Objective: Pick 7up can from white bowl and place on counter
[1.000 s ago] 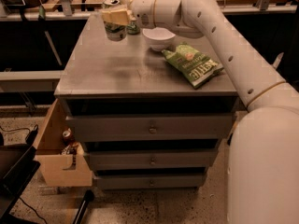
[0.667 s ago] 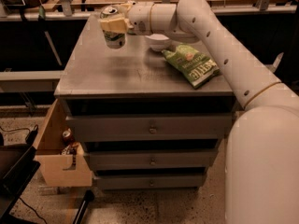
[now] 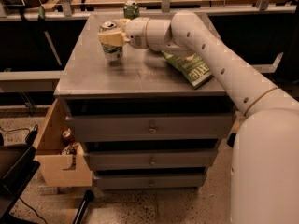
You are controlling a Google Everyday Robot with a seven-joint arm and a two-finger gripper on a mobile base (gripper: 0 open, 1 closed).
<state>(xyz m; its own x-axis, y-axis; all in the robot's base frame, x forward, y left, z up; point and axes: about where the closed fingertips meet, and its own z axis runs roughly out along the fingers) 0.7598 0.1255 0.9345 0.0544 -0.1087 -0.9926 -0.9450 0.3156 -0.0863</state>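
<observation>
1. Box [image 3: 60,168]: we log an open tan box at 8 o'clock of the scene, set against the cabinet's left side. A small reddish can [image 3: 67,136] shows inside it; its other contents we cannot identify.

2. 7up can [image 3: 113,53]: upright, pale with green print, silver top showing. It sits at 10 o'clock from the counter's middle, near the left edge. We cannot tell whether its base rests on the surface or hangs just above it.

3. Gripper [image 3: 112,37]: at the same 10 o'clock spot, coming in from the can's 3 o'clock side. Its cream fingers are clamped around the can's upper half.

4. Counter [image 3: 121,77]: flat grey top, bearing items 5 and 7, and perhaps 2.

5. Green can [image 3: 131,9]: darker, upright, at 12 o'clock on the counter by the far edge, well apart from the 7up can.

6. Drawers [image 3: 187,126]: three grey fronts stacked below the top, each with a small knob [image 3: 152,129] at its centre.

7. Bag [image 3: 190,68]: green snack bag lying flat at 3 o'clock on the counter, partly under the arm.

8. Arm [image 3: 210,48]: white, running from 4 o'clock up to the gripper, joined to the rounded white base [image 3: 266,171] at 5 o'clock.
</observation>
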